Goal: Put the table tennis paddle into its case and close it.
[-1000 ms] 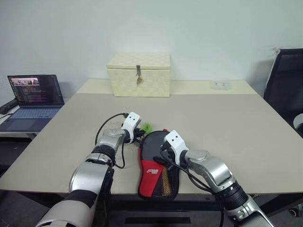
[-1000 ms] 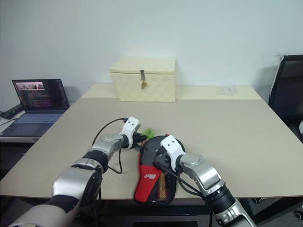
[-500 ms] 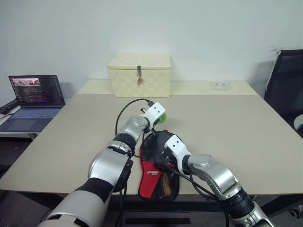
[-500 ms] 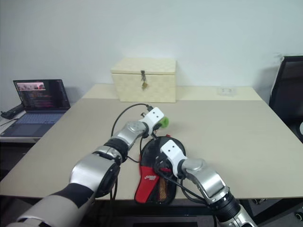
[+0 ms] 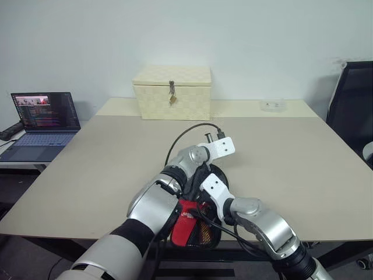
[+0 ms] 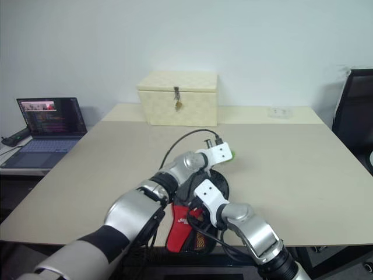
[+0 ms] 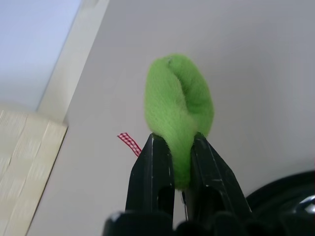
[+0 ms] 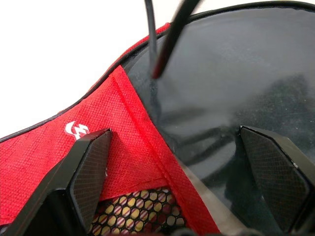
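Left claw (image 7: 173, 162) clamped on the green fuzzy charm (image 7: 180, 105), right claw (image 8: 179, 172) wide apart over the case (image 8: 128, 162), on the beige surface (image 5: 105, 169)

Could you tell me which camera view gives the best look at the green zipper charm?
The left wrist view: the charm sits large and central, pinched between the left gripper's fingers. The right eye view shows a green sliver of it beside that gripper. The right wrist view shows the case instead.
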Controlling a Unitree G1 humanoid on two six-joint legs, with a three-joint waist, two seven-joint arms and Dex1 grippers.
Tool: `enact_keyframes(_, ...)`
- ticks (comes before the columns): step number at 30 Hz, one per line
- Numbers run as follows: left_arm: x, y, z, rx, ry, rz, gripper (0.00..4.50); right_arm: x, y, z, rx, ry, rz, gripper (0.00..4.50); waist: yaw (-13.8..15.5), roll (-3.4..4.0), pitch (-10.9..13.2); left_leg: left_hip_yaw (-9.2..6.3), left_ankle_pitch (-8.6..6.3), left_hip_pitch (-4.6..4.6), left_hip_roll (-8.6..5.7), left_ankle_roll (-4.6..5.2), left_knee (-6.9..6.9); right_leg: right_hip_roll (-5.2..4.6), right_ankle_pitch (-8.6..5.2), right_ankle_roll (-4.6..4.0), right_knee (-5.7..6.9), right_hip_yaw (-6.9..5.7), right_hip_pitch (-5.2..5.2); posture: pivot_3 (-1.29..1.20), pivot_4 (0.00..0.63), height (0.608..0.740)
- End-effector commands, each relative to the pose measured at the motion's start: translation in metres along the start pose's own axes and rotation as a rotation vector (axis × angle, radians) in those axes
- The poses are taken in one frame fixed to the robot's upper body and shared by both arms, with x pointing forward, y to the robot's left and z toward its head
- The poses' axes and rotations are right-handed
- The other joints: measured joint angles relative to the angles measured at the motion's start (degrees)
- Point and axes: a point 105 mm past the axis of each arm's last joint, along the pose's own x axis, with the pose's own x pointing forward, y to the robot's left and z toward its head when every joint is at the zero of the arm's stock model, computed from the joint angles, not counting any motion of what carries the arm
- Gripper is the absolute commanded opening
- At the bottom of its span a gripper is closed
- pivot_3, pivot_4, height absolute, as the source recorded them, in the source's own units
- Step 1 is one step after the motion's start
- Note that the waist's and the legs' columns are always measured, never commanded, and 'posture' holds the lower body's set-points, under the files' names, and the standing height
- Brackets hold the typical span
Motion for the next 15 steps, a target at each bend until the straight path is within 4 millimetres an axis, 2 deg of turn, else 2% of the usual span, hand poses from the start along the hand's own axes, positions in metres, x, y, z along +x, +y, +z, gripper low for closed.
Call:
enact_keyframes(1,0.004,-0.001,0.053,0.083,-0.172,-0.049,0.03,0.008,0.022,-0.049,0.08,0.194,0.084,4.5,0.0,0.0,0.0,0.0,0.0,0.0,0.0,0.0,-0.01,0.0,0.0,0.0,-0.01,0.0,0.0,0.0,0.15,0.74)
enact_keyframes(6,0.007,-0.029,0.06,0.046,-0.232,-0.167,0.03,0.011,0.02,-0.048,0.076,0.187,0.08,4.5,0.0,0.03,0.0,0.04,0.0,0.01,-0.01,0.0,-0.02,0.0,0.0,0.0,-0.03,0.0,0.01,0.0,0.15,0.74)
enact_keyframes(13,0.005,-0.044,0.043,-0.019,-0.212,-0.245,0.03,0.015,0.018,-0.036,0.069,0.158,0.093,4.5,-0.1,0.08,-0.2,0.05,0.0,0.09,0.0,0.01,-0.02,0.01,0.0,0.01,-0.01,0.02,0.07,0.0,0.15,0.74)
enact_keyframes(15,0.003,-0.047,0.039,-0.056,-0.216,-0.275,0.76,0.014,0.019,-0.031,0.07,0.144,0.105,4.5,-0.2,0.09,-0.3,0.06,0.0,0.13,0.0,0.01,-0.02,0.04,0.0,0.01,0.0,0.04,0.09,0.0,0.15,0.74)
